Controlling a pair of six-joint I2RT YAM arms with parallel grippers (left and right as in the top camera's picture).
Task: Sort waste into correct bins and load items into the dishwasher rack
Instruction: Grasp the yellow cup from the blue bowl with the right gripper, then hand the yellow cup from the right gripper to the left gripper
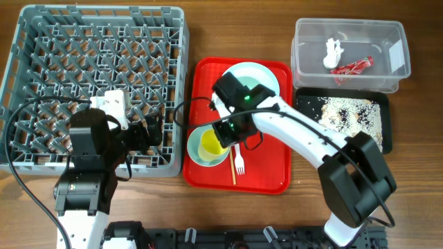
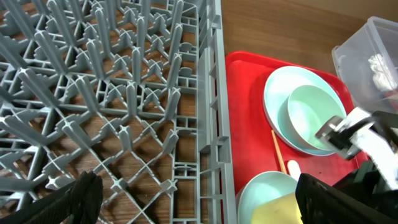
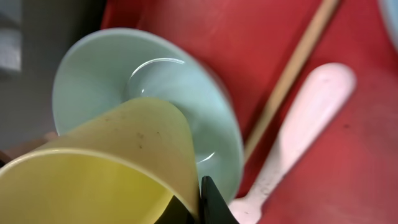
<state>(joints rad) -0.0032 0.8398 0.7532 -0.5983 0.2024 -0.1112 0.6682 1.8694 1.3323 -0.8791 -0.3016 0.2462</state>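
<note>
While the dishwasher rack (image 1: 97, 62) on the left holds no dish yet, the left gripper (image 2: 211, 202) hangs over its right edge with its fingers spread wide and nothing between them. Next along, the red tray (image 1: 270, 173) carries everything to be loaded: a bowl (image 1: 197, 156) with the yellow cup (image 1: 210, 144) tipped inside it, the fork (image 3: 298, 124) and chopstick (image 3: 298, 62) lying beside, and the plate (image 2: 275, 102) with a second bowl (image 2: 311, 112) behind. The right gripper (image 1: 223, 133) is down at the cup, its fingers shut on the thin wall, pinching the rim. Farther right the waste looks sorted: red wrapper (image 1: 353, 67) and white scrap (image 1: 333, 52) in the clear tub (image 1: 301, 62), rice scraps (image 1: 346, 114) in the black tray (image 1: 386, 124). So I judge the binning finished and the loading all to do. Everything sits on a wooden table (image 1: 415, 194); the room beyond is out of sight.
</note>
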